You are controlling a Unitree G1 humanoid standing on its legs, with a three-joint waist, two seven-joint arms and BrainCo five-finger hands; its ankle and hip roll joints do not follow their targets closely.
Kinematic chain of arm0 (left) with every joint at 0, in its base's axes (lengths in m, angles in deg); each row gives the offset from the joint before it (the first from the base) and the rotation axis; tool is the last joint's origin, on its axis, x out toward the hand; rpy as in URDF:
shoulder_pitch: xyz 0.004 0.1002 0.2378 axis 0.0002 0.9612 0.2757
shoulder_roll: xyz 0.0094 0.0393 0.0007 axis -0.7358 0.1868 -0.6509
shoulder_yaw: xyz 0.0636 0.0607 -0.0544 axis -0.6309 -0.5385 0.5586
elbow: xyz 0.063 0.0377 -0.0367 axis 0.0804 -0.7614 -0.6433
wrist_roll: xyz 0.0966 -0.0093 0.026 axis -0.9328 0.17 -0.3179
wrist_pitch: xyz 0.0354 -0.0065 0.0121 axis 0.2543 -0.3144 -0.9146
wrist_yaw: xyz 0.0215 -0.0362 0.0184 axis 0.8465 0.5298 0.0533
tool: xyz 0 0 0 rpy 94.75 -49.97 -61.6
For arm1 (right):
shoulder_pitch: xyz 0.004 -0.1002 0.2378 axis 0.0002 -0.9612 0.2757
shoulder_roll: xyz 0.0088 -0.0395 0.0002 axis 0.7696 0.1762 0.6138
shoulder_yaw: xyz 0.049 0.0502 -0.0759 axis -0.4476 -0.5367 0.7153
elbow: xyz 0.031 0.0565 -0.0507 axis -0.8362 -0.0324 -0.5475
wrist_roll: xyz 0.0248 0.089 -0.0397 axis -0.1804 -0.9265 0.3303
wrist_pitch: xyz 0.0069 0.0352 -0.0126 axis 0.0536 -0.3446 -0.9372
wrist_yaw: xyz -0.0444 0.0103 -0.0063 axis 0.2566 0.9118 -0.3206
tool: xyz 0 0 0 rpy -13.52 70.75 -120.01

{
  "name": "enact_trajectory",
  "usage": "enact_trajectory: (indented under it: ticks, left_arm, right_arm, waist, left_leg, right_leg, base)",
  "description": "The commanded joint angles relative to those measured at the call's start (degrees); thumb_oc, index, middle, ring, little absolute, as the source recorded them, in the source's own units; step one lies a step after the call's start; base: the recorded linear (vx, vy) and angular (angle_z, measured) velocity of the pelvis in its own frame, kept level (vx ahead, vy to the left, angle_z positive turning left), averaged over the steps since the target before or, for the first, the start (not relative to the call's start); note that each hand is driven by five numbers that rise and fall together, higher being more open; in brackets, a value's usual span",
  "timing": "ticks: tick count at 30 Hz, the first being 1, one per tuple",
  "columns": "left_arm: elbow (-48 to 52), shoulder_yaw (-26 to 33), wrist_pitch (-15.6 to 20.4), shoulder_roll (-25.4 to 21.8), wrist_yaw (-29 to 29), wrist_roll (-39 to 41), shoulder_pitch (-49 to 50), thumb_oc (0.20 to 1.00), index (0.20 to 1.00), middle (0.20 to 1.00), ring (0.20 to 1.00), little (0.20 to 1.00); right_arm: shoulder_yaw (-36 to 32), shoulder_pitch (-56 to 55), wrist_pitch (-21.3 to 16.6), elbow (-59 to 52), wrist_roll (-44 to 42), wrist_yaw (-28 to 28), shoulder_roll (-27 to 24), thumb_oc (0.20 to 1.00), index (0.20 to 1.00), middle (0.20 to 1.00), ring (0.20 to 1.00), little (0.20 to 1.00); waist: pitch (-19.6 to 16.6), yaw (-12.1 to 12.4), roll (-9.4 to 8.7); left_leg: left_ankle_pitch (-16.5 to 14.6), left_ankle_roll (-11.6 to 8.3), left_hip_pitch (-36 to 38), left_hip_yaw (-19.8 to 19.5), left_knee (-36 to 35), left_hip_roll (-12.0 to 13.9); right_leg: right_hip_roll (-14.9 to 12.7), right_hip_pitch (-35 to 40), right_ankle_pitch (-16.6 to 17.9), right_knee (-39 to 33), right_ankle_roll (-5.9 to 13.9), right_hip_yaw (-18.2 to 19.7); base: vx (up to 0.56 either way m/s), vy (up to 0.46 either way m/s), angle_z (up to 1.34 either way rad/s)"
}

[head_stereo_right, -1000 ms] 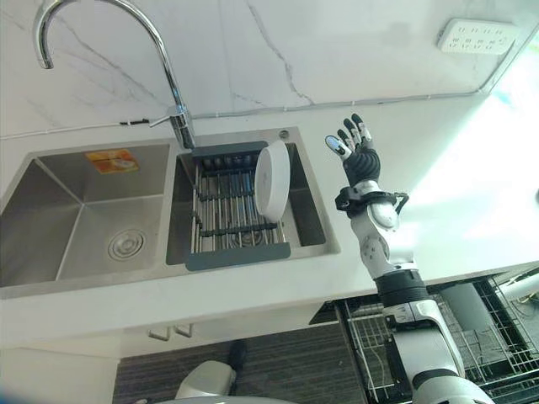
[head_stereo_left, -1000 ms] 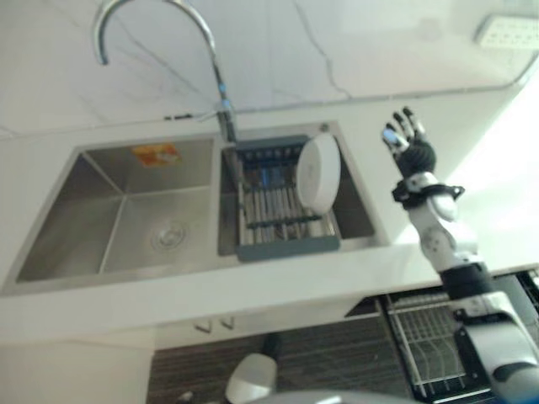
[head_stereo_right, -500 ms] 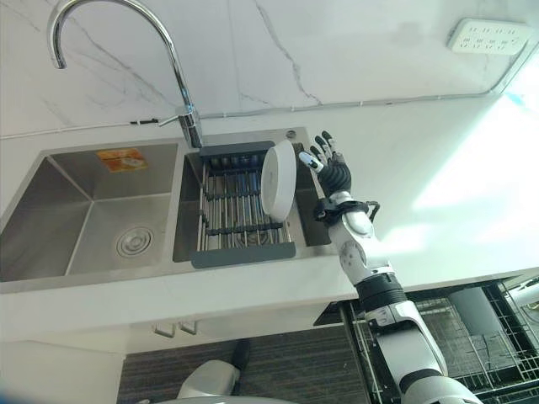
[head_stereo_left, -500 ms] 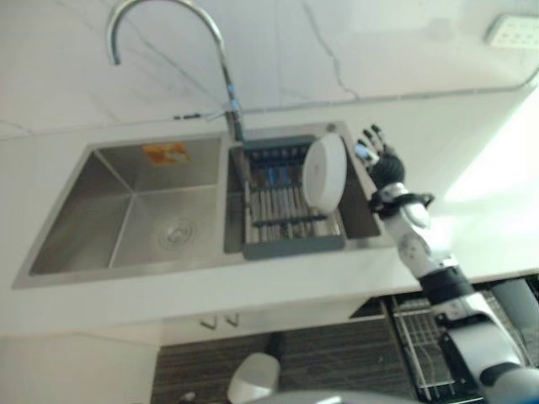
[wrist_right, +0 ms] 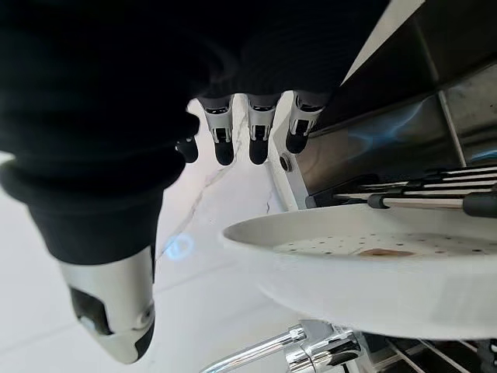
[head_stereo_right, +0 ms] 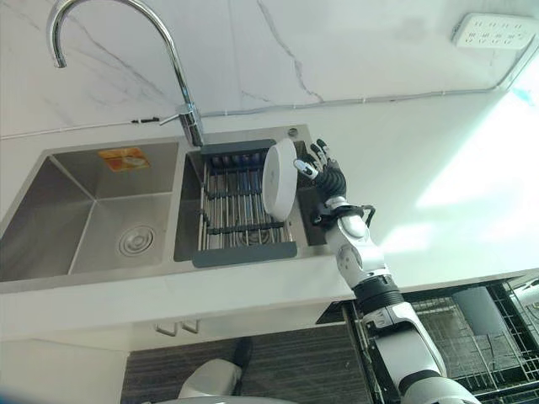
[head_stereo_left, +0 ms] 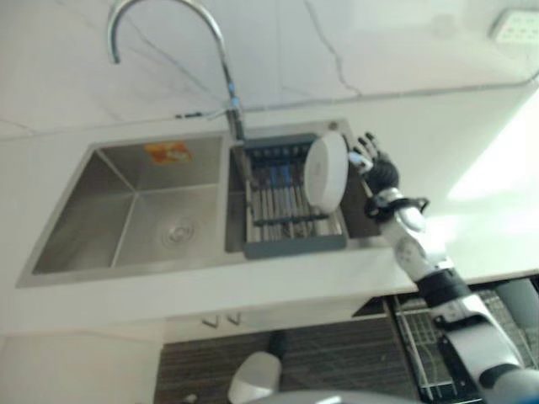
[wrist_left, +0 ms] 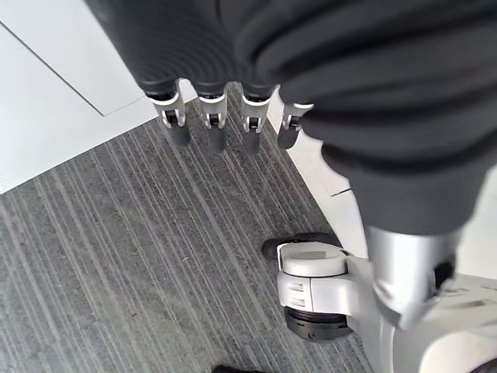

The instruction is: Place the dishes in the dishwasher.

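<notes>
White plate point(head_stereo_right: 279, 179) on edge in the grey dish rack point(head_stereo_right: 240, 220), at the rack's right end, leaning slightly, inside the right basin of the steel double sink point(head_stereo_right: 84, 215). Curved tap point(head_stereo_right: 164, 50) behind, rising from the divider between the two basins; drain point(head_stereo_right: 135, 241) in the left basin; orange sticker point(head_stereo_right: 123, 158) on that basin's back wall. Right hand point(head_stereo_right: 327, 176) raised just beside the plate's right face, over the sink's right edge, fingers point(wrist_right: 260, 136) straight and spread, thumb point(wrist_right: 109, 326) apart, nothing held; whether a fingertip touches the plate cannot be told. Seen from the right wrist, plate rim close under the fingertips, with a small brown mark on its surface and the rack's bars past it. White counter point(head_stereo_right: 438, 194) around the sink, wall socket point(head_stereo_right: 494, 30) at upper right. Below the counter at right, open dishwasher with a wire rack point(head_stereo_right: 480, 337). Left hand point(wrist_left: 225, 116) hanging low over striped grey carpet point(wrist_left: 116, 264), fingers relaxed and straight, holding nothing.
</notes>
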Motion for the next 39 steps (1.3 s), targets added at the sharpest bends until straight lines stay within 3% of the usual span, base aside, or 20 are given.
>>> enact_trajectory:
  ticks: [1, 25, 34, 35, 39]
  left_arm:
    - [-1.8, -2.94, 0.12, -2.09, -0.44, -0.16, -1.62, 1.0, 1.0, 1.0, 1.0, 1.0]
    - [-0.96, -3.5, -2.32, -0.96, -2.17, -0.56, -1.44, 1.0, 1.0, 1.0, 1.0, 1.0]
    - [0.4, -4.5, -0.9, -1.34, -1.01, -0.45, -1.49, 1.0, 1.0, 1.0, 1.0, 1.0]
    - [0.84, -4.42, -0.9, -1.71, -0.75, -0.54, -1.68, 1.0, 1.0, 1.0, 1.0, 1.0]
    - [1.81, -4.37, -0.99, -2.29, -0.38, -0.07, -1.72, 1.0, 1.0, 1.0, 1.0, 1.0]
  right_arm:
    - [-0.06, -0.49, -3.57, -2.27, 1.09, 0.87, -0.3, 1.0, 1.0, 1.0, 1.0, 1.0]
    - [1.96, -1.1, -3.32, -0.11, 2.51, 2.59, 1.79, 1.0, 1.0, 1.0, 1.0, 1.0]
    - [2.18, 0.19, -2.4, 2.76, 3.53, 5.32, 1.31, 1.0, 1.0, 1.0, 1.0, 1.0]
    - [2.29, 0.24, -2.14, 2.91, 4.56, 5.8, 0.9, 0.2, 0.2, 0.2, 0.2, 0.2]
    - [2.74, 0.49, -2.56, 3.49, 5.34, 5.93, 0.28, 0.2, 0.2, 0.2, 0.2, 0.2]
  waist:
    - [-0.89, 1.51, -0.07]
    - [0.25, 2.93, 0.67]
    - [1.66, 3.54, 0.64]
    - [1.93, 3.56, 0.64]
    - [2.31, 3.71, 0.5]
  left_leg:
    - [-2.34, -1.45, -5.72, -2.27, 3.25, 1.09]
    - [-1.2, -1.65, -7.89, -4.49, 3.3, 0.41]
    - [-1.56, -1.58, -9.47, -5.03, 5.14, -0.13]
    - [-1.54, -1.53, -9.75, -5.15, 5.28, -0.26]
    - [-1.5, -1.33, -9.86, -5.35, 5.13, -0.53]
  right_leg:
    - [-1.71, -0.62, 2.58, 1.45, 0.2, 1.53]
    - [-2.12, -1.09, 2.08, 2.37, 0.17, 0.25]
    - [-2.42, -1.29, 2.0, 2.83, 0.18, 0.23]
    - [-2.46, -1.49, 2.01, 2.92, 0.17, 0.35]
    - [-2.6, -1.57, 2.14, 2.83, 0.41, 0.42]
  base:
    - [0.0, 0.0, 0.0]
    - [0.0, 0.001, 0.04]
    - [0.01, -0.004, 0.02]
    - [0.0, -0.006, 0.03]
    - [0.01, -0.002, 0.03]
